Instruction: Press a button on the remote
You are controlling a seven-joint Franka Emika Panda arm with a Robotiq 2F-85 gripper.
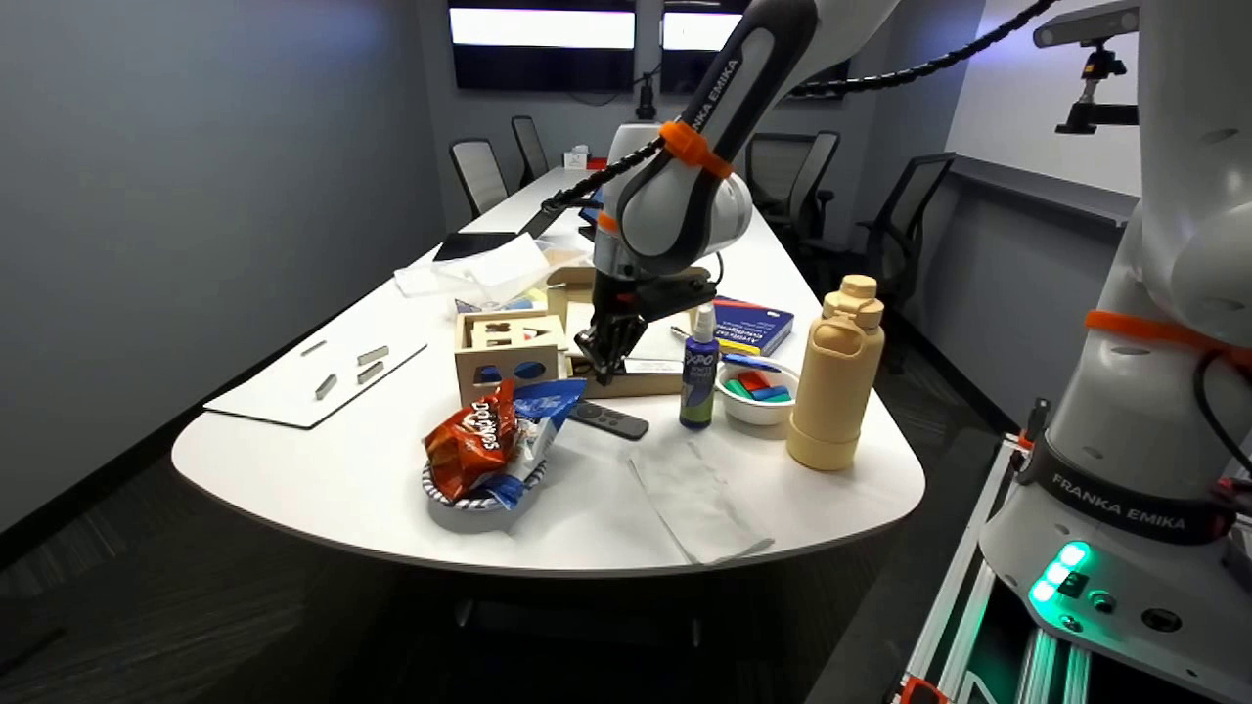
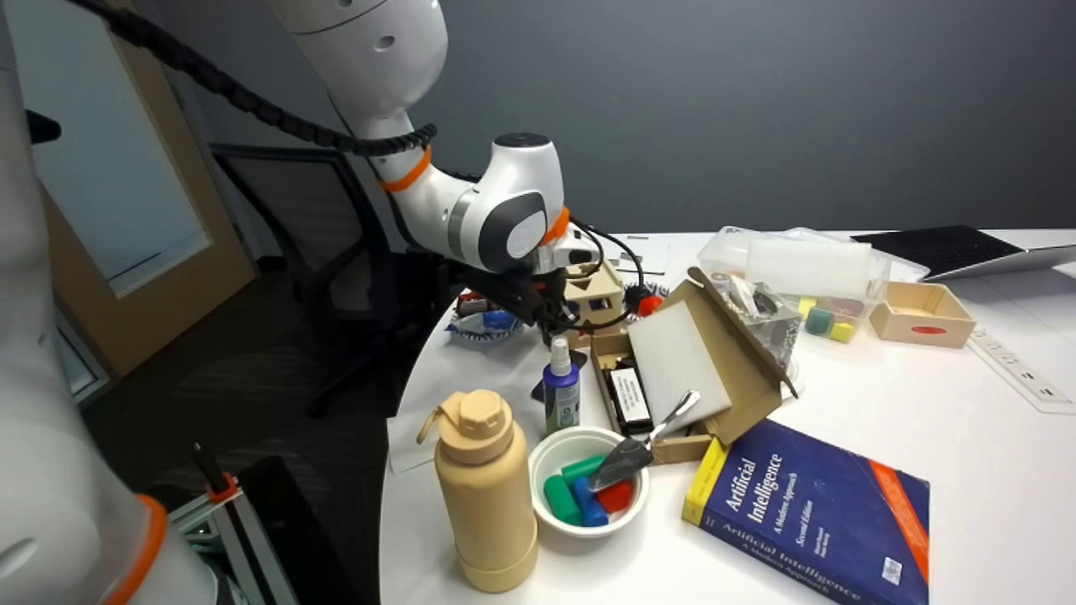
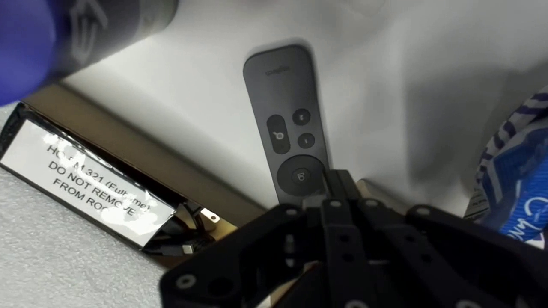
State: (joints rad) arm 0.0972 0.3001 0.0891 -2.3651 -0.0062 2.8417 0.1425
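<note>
The remote (image 3: 280,92) is a slim dark grey bar with round buttons and a round pad. It lies flat on the white table, buttons up, and also shows in an exterior view (image 1: 610,420). In another exterior view the spray bottle partly hides the remote (image 2: 578,359). My gripper (image 3: 337,174) is shut and empty, its fingertips pressed together. In the wrist view the tips overlap the right edge of the round pad and hide the remote's lower end. In an exterior view the gripper (image 1: 603,376) points down near the remote's far end. I cannot tell whether it touches.
A spray bottle (image 1: 698,376) stands close beside the remote. An open cardboard box (image 2: 752,395) and a wooden shape box (image 1: 507,367) stand behind it. A snack basket (image 1: 479,503), a bowl of blocks (image 2: 545,514), a tan bottle (image 1: 836,381) and a cloth (image 1: 699,504) are nearby.
</note>
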